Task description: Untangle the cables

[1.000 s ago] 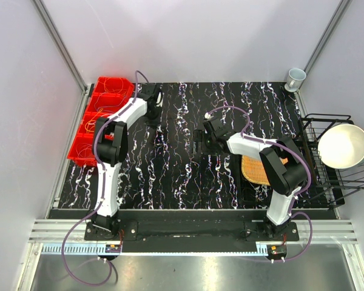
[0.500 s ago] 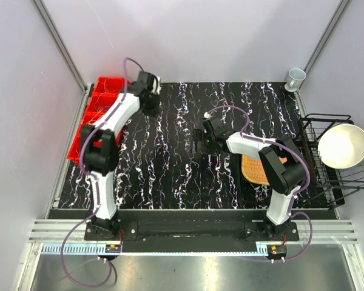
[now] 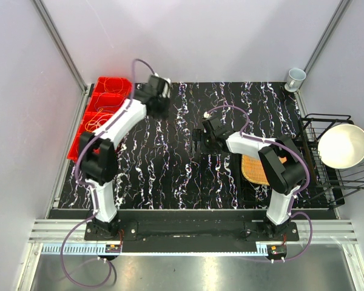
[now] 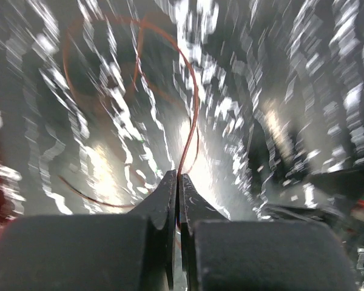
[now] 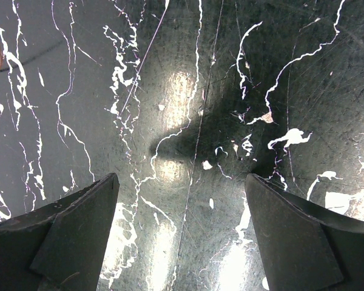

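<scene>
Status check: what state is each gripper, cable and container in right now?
Left gripper: shut on the reddish cable.
Reddish cable: pinched, looping loosely in front.
Right gripper: open, empty.
Red bins: holding other cables.
Cup: upright.
Bowl: sitting in the wire rack.

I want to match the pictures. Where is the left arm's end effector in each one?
Top external: left end effector, upper left, above the table.
Left wrist: its fingers at bottom centre, shut on a thin red cable.
Right wrist: not in it.
Shared: black marbled table.
</scene>
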`<move>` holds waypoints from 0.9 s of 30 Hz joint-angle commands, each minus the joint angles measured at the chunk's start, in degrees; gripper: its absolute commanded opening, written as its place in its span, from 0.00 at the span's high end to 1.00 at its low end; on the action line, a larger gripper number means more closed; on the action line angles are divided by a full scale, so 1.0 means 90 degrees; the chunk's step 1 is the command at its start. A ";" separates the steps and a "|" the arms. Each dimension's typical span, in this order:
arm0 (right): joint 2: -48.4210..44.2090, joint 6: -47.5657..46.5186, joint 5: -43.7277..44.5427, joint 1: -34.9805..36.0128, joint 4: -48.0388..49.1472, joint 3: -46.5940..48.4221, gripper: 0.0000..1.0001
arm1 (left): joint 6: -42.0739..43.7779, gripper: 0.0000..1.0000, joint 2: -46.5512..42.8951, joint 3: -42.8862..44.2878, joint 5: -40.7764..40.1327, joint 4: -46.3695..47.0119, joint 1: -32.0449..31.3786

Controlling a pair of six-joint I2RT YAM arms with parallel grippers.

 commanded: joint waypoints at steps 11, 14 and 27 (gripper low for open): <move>0.0505 0.0025 -0.0286 -0.0001 -0.0601 -0.0198 0.09 | -0.0154 0.94 0.0280 -0.0999 -0.1026 0.0399 -0.0354; 0.0515 0.0034 -0.0286 -0.0001 -0.0611 -0.0198 0.09 | -0.0134 0.93 0.0348 -0.1125 -0.1006 0.0565 -0.0403; 0.0554 0.0034 -0.0306 0.0009 -0.0611 -0.0198 0.09 | -0.0212 0.68 0.0554 -0.1311 -0.0908 0.1151 -0.0539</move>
